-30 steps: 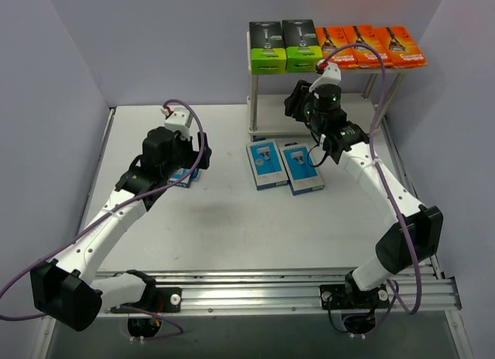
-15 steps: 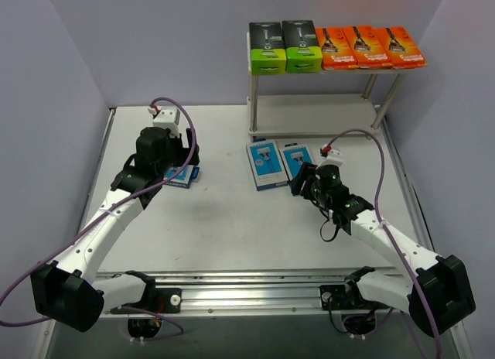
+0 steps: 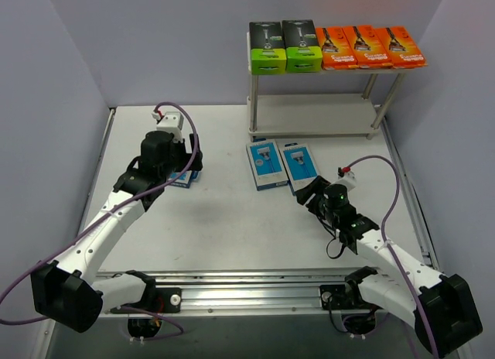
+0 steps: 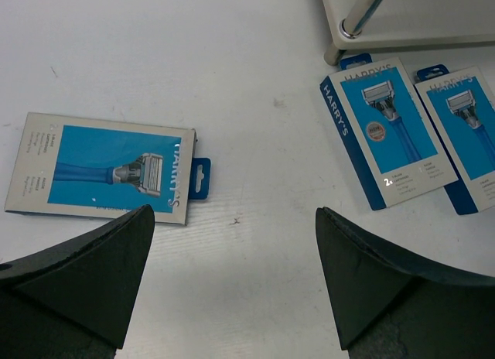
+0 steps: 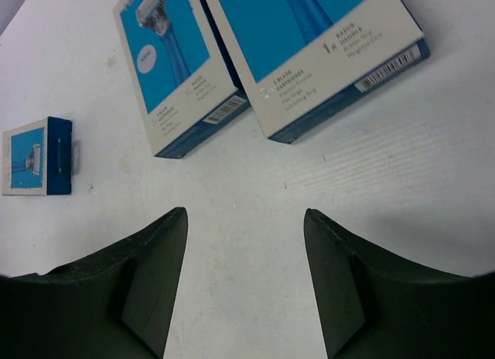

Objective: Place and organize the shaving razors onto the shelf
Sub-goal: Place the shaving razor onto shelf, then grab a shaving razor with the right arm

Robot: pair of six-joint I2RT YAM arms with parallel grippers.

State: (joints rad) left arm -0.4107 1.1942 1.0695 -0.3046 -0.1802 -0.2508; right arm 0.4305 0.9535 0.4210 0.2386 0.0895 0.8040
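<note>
A: Where are the razors?
B: Black-and-green packs (image 3: 265, 46) and orange packs (image 3: 367, 46) lie on the shelf (image 3: 325, 115) top. Blue packs (image 3: 267, 164) lie on the table (image 3: 232, 220).
A: Grippers?
B: Left gripper (image 4: 233, 220) is spread and empty by one. Right gripper (image 5: 245, 216) is spread and empty near two.

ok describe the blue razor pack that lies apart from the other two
Start at the shelf, far right of the table, and look left. Past two blue packs side by side, a third blue pack lies alone by the left end effector, turned crosswise to them.
</note>
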